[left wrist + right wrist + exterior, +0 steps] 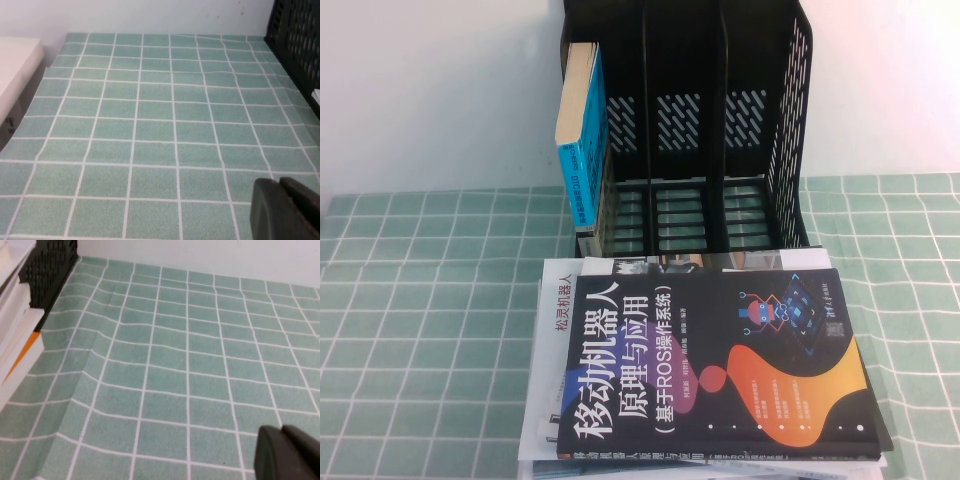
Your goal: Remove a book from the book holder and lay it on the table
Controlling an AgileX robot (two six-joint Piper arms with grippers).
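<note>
The black book (710,365) with its white Chinese title and orange, pink and purple blobs lies flat, cover up, on the table (420,300) in front of the book holder (690,120). It rests on top of white books. Neither arm shows in the high view. My left gripper (279,182) is shut and empty, well above bare cloth to the left of the holder (300,40). My right gripper (281,430) is shut and empty, over bare cloth to the right of the holder (50,270).
A thick blue-spined book (582,130) stands in the holder's left slot; the other two slots hold nothing. A white-covered book (560,300) lies under the black one. The stacked books' page edges (15,340) show in the right wrist view. A white wall stands behind.
</note>
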